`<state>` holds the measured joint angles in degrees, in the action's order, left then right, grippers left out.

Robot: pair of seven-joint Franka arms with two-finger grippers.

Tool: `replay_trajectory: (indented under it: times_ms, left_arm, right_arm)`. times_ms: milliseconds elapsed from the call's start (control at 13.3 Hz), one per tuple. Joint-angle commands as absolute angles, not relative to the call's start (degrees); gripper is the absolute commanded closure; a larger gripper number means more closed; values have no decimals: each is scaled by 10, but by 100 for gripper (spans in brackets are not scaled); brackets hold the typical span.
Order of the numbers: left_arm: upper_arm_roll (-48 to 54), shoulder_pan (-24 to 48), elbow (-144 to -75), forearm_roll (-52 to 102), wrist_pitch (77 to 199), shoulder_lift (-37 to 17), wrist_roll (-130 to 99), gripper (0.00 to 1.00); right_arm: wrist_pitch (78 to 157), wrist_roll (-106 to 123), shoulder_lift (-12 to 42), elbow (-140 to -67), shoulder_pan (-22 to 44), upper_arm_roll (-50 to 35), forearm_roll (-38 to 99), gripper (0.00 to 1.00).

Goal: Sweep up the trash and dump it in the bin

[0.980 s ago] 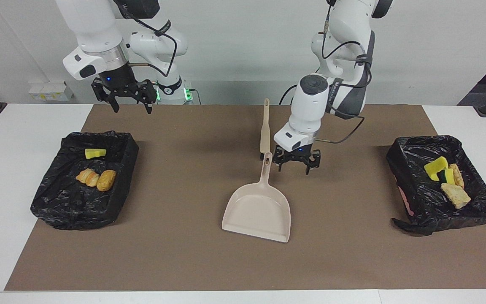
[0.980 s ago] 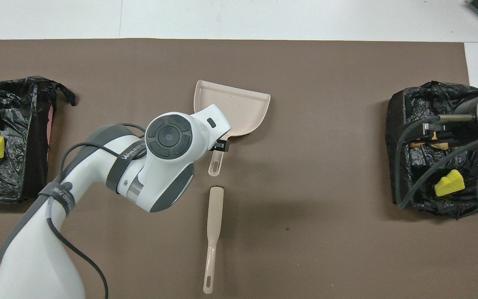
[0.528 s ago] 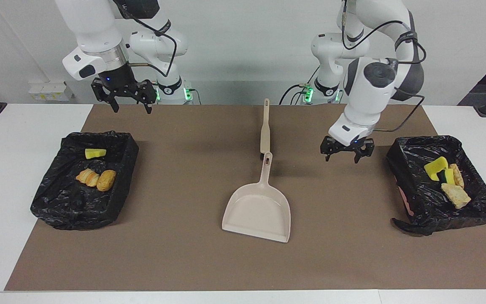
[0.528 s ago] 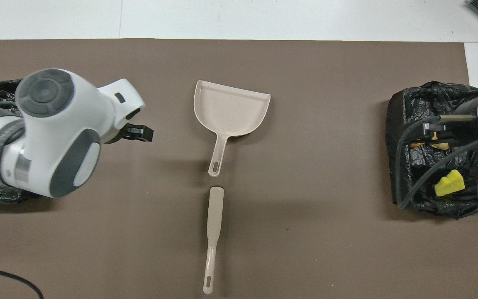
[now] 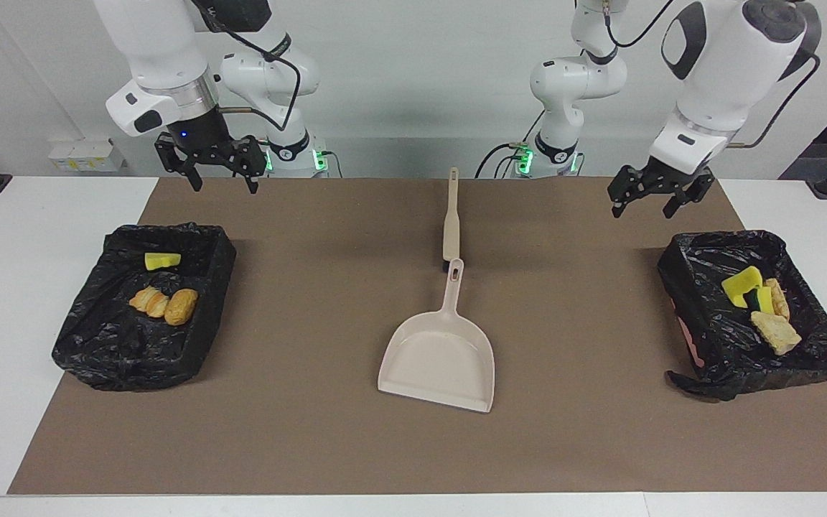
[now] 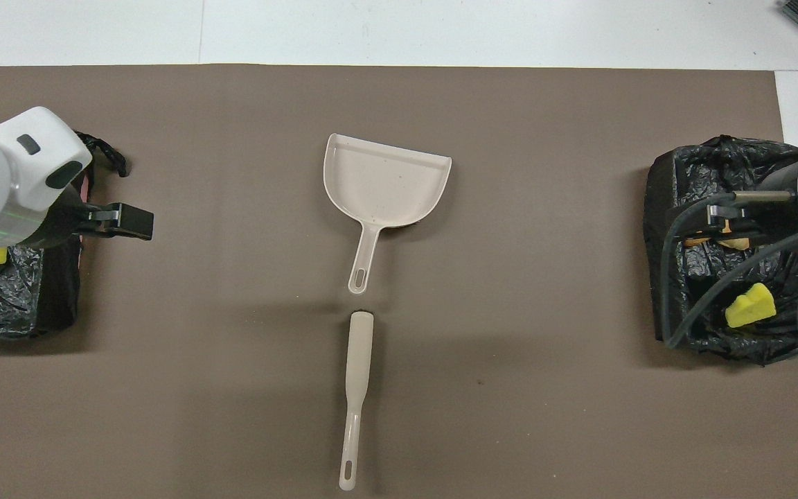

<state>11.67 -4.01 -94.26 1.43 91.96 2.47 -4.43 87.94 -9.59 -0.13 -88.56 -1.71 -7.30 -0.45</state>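
The trash lies in two black plastic-lined bins: a yellow sponge wedge [image 5: 162, 260] and orange-brown bread lumps [image 5: 165, 304] at the right arm's end, yellow sponges and beige chunks [image 5: 764, 307] at the left arm's end, overhead mostly hidden by the arms. The left gripper [image 5: 658, 197] and right gripper [image 5: 218, 172] hang empty, fingers spread. The beige plastic dustpan [image 5: 439, 355] and beige flat-handled brush [image 5: 450, 219] lie mid-table
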Motion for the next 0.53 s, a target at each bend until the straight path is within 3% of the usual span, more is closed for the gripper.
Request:
replay_trajectory:
  times_ms: [0, 452]
  left_arm:
    - [111, -47, -908, 13, 869, 33, -43, 0]
    - [113, -47, -928, 13, 882, 61, -43, 0]
  right_arm:
    - [885, -85, -4, -887, -21, -72, -5, 0]
    - [885, -86, -4, -888, -25, -71, -5, 0]
